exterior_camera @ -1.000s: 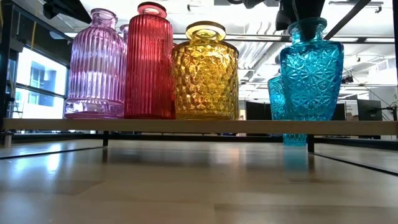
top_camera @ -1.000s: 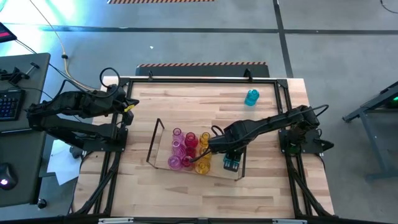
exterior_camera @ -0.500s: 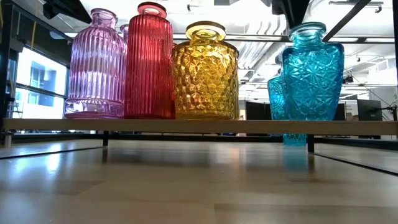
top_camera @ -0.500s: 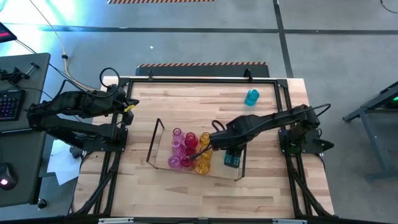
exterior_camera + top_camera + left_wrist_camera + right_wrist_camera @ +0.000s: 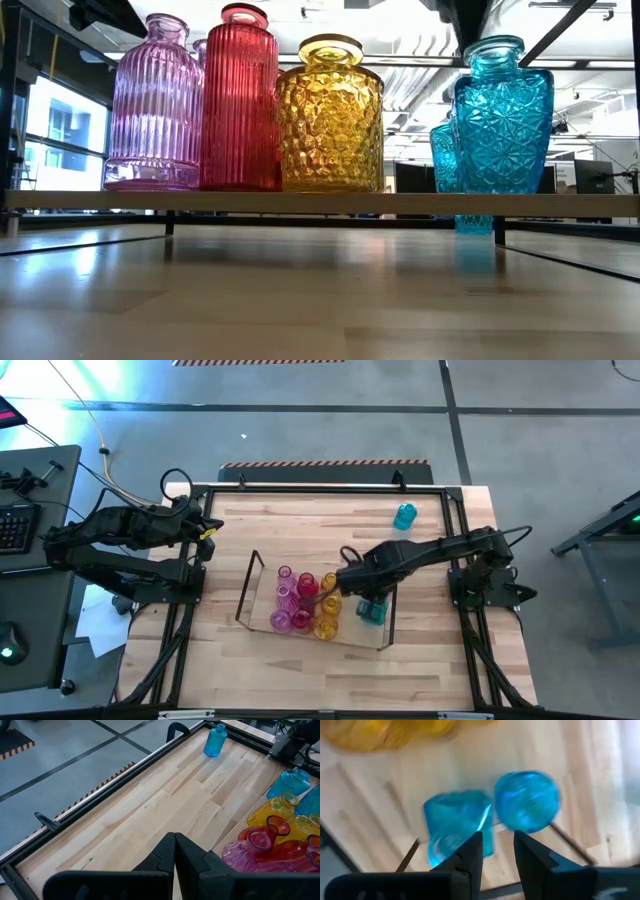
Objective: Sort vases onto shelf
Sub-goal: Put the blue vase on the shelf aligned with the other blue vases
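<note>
The shelf [image 5: 252, 588] is a light wooden board with dark end frames. Pink [image 5: 155, 105], red [image 5: 240, 100] and yellow [image 5: 330, 115] vases stand on it in a cluster [image 5: 305, 602]. Two cyan vases [image 5: 372, 610] stand upright at its right end, shown close in the right wrist view [image 5: 526, 800] and in the low view [image 5: 503, 120]. My right gripper [image 5: 497, 851] hovers open just above them [image 5: 360, 590], holding nothing. One more cyan vase [image 5: 404, 516] stands alone on the table near the far right corner. My left gripper [image 5: 174, 851] is shut and waits at the left edge [image 5: 205, 528].
Bare wooden tabletop [image 5: 330, 530] lies between the shelf and the far edge. A black metal frame [image 5: 320, 487] runs around the table. The near strip of table in front of the shelf [image 5: 300, 290] holds nothing.
My right gripper has let go of the front cyan vase on the shelf's right end and has risen off its neck, drawing back a little toward the far edge. The vase stays upright on the shelf, shifted very slightly.
</note>
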You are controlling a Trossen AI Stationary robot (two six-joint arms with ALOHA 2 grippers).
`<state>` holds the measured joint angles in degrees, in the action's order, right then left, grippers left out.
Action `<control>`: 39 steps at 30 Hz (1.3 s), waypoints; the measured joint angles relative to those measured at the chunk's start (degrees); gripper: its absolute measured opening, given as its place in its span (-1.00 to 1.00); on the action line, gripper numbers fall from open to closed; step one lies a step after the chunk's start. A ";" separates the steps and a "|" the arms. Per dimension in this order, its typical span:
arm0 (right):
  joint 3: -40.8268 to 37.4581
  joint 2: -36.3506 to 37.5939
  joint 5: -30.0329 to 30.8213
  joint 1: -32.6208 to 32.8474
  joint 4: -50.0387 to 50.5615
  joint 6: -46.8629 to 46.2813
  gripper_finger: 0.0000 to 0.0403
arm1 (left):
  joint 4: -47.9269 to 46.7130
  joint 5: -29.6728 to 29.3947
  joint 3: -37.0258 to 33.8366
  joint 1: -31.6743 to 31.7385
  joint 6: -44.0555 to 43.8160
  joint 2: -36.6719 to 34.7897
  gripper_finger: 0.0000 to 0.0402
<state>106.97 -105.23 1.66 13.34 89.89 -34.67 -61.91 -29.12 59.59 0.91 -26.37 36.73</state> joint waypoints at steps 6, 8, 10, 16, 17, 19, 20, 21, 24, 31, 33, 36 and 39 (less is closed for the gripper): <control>5.54 0.00 9.53 -4.39 0.09 -1.28 -0.55 | 0.10 0.00 0.00 -0.01 0.00 0.00 -1.00; 8.01 0.34 15.67 -6.59 0.05 0.04 -0.55 | 0.41 0.00 0.00 0.00 0.00 0.00 -1.00; 9.82 1.01 19.32 -10.07 0.02 1.72 -0.55 | 1.02 0.02 0.00 0.00 0.00 0.00 -1.00; 10.35 3.40 17.56 -23.92 0.12 10.40 -0.55 | 1.99 0.58 0.00 -0.02 -0.04 0.00 -1.00; 10.35 3.53 16.16 -26.22 0.13 12.59 -0.55 | 1.99 0.78 0.00 0.00 -0.40 0.00 -1.00; 10.34 3.55 13.78 -30.75 0.13 16.55 -0.55 | 1.97 1.07 0.00 0.00 -1.02 0.00 -1.00; 10.31 3.52 12.71 -32.95 0.12 18.46 -0.55 | 1.95 1.07 0.00 -0.02 -1.22 0.00 -1.00; 10.30 3.52 11.60 -35.14 0.13 20.33 -0.55 | 1.92 1.03 0.00 -0.02 -1.28 0.00 -1.00; 9.68 3.52 7.74 -41.95 -0.34 24.59 -0.55 | 1.92 -0.70 0.00 -0.02 -1.09 0.00 -1.00; -3.32 6.30 -3.57 -54.94 -4.78 27.12 -0.55 | 1.89 -3.41 0.00 0.00 -1.44 0.00 -1.00; -7.81 7.17 -4.18 -56.43 -6.84 27.57 -0.55 | 1.84 -3.41 0.00 0.00 -1.94 0.00 -1.00; -14.41 9.34 -4.39 -58.13 -9.50 27.54 -0.55 | 1.84 -3.30 0.00 -0.02 -2.08 0.00 -1.00; -21.15 11.29 -5.18 -59.83 -10.64 27.32 -0.55 | 1.84 -3.11 0.00 -0.02 -2.31 0.00 -1.00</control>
<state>85.82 -93.94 -3.52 -46.49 79.25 -7.36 -60.07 -32.23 59.59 0.89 -28.68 36.73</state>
